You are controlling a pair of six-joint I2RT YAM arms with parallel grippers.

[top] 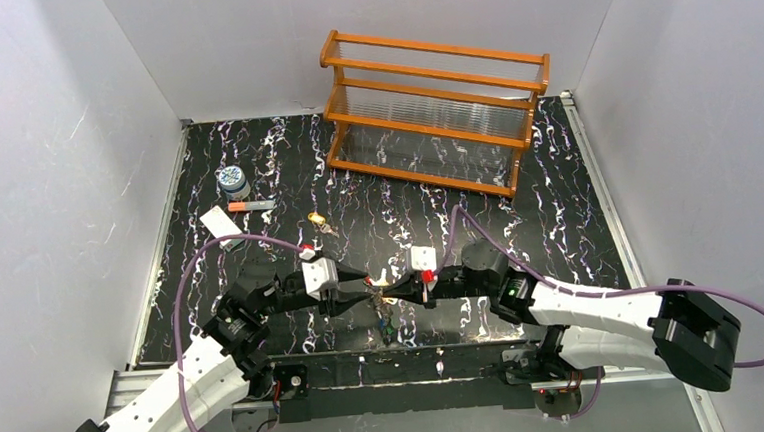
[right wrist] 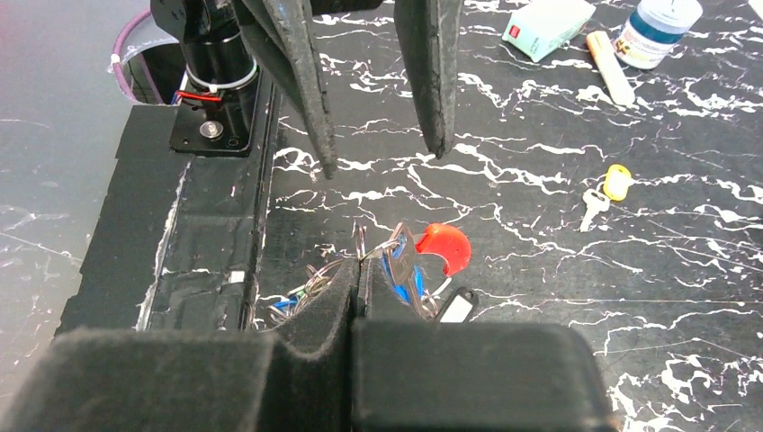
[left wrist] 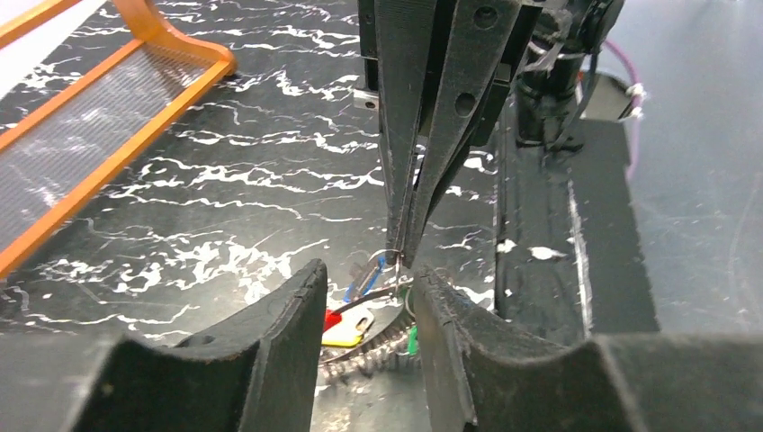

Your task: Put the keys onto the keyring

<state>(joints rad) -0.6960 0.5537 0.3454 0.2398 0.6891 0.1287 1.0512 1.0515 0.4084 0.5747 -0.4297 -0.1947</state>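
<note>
At lower centre of the overhead view, right gripper [right wrist: 359,274] pinches the keyring [right wrist: 360,241], keys [right wrist: 397,270] dangling; left gripper [right wrist: 382,153] gapes empty opposite. Threading appears under way; loose yellow key [right wrist: 615,183], upper left, likely needs fetching.

Bright, even overhead light; faint shadows; nearest pincer fingers [left wrist: 261,369] softly blurred.

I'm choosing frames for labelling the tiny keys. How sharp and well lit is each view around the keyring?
Top external: evenly lit, but the thin silvery metal keyring is too small to resolve. Left wrist: the left arm's black fingers are blurred and partly hide the coloured-head keys. Right wrist: sharpest; the curved red plastic piece reads crisply.
</note>
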